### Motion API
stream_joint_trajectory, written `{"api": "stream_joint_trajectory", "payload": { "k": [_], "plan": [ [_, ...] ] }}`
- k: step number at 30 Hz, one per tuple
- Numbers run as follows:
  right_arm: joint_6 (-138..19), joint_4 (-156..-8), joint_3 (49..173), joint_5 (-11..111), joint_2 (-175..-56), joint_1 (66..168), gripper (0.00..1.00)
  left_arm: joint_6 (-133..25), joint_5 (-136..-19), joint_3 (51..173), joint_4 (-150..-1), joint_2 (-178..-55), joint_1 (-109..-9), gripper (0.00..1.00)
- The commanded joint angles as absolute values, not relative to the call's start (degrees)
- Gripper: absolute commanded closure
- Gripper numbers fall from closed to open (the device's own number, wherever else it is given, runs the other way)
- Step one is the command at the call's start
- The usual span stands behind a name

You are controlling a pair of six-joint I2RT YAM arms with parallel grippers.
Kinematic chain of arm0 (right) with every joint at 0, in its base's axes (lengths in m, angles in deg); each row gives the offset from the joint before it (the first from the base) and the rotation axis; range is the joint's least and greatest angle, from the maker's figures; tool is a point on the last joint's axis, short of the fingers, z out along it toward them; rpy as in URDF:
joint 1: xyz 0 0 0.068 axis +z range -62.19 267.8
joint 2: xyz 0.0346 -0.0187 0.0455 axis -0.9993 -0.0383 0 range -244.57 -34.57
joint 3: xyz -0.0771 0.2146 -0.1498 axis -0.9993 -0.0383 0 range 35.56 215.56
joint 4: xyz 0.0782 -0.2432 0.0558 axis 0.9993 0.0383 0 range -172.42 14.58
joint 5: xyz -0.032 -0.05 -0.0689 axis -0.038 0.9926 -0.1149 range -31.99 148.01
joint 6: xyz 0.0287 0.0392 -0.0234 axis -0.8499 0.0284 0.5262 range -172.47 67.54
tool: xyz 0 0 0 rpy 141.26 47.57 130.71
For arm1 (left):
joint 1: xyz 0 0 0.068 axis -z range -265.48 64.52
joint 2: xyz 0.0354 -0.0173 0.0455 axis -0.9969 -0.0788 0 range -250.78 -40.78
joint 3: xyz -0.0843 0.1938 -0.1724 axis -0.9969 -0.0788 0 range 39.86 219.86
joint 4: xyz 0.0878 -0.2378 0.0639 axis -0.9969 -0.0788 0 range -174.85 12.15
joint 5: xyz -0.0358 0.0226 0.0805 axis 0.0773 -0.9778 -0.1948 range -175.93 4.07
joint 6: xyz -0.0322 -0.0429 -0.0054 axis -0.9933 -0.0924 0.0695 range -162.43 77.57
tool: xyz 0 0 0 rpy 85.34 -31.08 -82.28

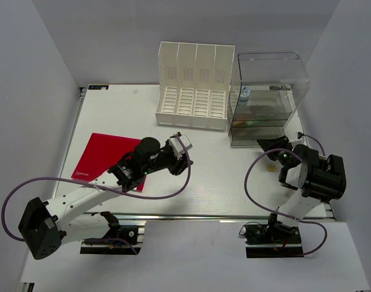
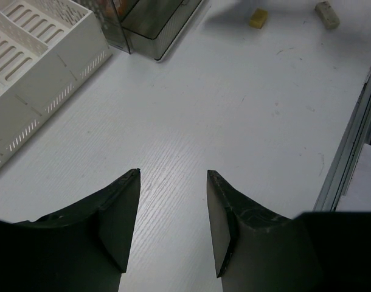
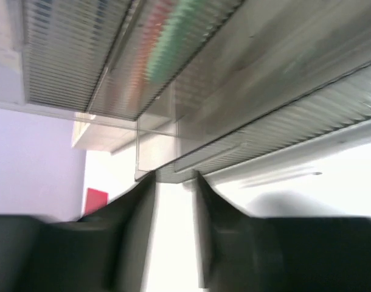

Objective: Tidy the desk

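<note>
On the desk (image 1: 222,182), top view: a white top with a silvery rail along the near edge, spanning under both arms. Red folder (image 1: 103,155) lies flat near the left edge. File rack (image 1: 194,91) and clear drawer box (image 1: 267,91) sit at the far edge. Yellow bit (image 1: 272,163) lies loose by the right gripper (image 1: 272,146). Sorting looks mostly undone.

Left wrist: left gripper (image 2: 173,173) half open, empty. Beige bit (image 2: 326,14) also loose, so 2 strays.

Right wrist: jaws narrowly parted, holding nothing, at the drawer box front.

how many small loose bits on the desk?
2: a yellow block and a beige stub, both near the clear drawer unit. Others may hide under the right arm.
</note>
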State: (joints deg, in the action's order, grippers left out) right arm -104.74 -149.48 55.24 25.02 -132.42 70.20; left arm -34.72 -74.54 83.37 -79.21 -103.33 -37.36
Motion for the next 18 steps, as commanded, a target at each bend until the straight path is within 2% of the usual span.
{"api": "stream_joint_trajectory", "payload": {
  "k": [1, 3, 7, 8, 9, 10, 11, 12, 13, 14, 15, 17, 18],
  "plan": [
    [-99.67, -146.15, 57.17, 21.2, -130.03, 69.88, 0.57, -34.34, -74.16, 85.04, -79.16, -101.25, -37.49, 0.42],
    [-97.04, -141.08, 59.62, 17.77, -129.32, 69.88, 0.49, -34.34, -74.16, 85.04, -79.16, -101.25, -37.49, 0.42],
    [-90.02, -127.28, 64.37, 7.15, -126.26, 69.35, 0.49, -34.34, -73.9, 85.3, -79.25, -100.9, -37.49, 0.42],
    [-86.69, -122.72, 65.78, 2.6, -125.11, 69.35, 0.51, -34.34, -73.72, 85.22, -79.25, -100.64, -37.49, 0.42],
    [-76.3, -116.75, 67.62, 1.25, -123.8, 69.52, 0.52, -34.34, -73.72, 85.22, -79.25, -100.55, -37.49, 0.42],
    [-69.15, -101.29, 72.07, 0.97, -121.0, 69.7, 0.53, -34.34, -73.54, 85.22, -79.17, -100.03, -37.49, 0.42],
    [-61.59, -93.57, 74.64, 1.93, -119.58, 69.87, 0.61, -34.34, -73.54, 85.22, -79.16, -99.85, -37.49, 0.42],
    [-46.64, -79.57, 79.37, 2.37, -117.48, 70.05, 0.67, -34.34, -73.37, 85.22, -79.16, -99.76, -37.49, 0.47],
    [-39.88, -73.6, 81.76, 4.64, -116.76, 69.96, 0.76, -34.43, -72.67, 85.22, -79.25, -99.41, -37.49, 0.56],
    [-33.89, -68.58, 83.79, 6.4, -115.97, 69.96, 0.91, -34.34, -72.14, 85.22, -79.17, -99.32, -37.49, 0.65],
    [-22.52, -60.35, 86.77, 7.99, -114.74, 69.88, 0.95, -34.34, -71.27, 85.22, -79.16, -99.15, -37.49, 0.84],
    [-14.01, -55.8, 88.64, 14.37, -113.42, 70.05, 0.98, -34.25, -70.47, 85.39, -79.25, -99.23, -37.49, 0.97],
    [-10.14, -54.31, 88.99, 15.98, -112.11, 70.05, 0.94, -34.34, -70.03, 85.48, -79.25, -99.23, -37.49, 0.99]
  ]
}}
